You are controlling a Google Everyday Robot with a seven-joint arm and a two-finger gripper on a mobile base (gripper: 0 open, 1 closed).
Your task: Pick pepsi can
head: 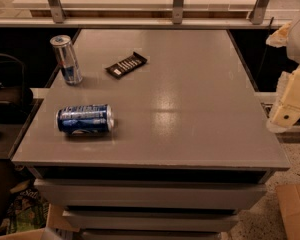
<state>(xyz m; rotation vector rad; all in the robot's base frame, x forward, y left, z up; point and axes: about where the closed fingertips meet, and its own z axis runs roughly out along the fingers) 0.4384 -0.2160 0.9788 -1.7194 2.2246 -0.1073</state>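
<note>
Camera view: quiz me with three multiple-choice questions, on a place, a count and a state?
1. Where is the gripper? A at the view's left edge; B at the bottom; C beside the table's right edge.
2. How many cans are on the table? A one; B two; C four.
3. How is the pepsi can? A lying on its side; B upright; C held aloft.
Answers: 1 C, it shows past the right edge. 2 B, the pepsi can plus the slim can. 3 A, its ends face left and right.
</note>
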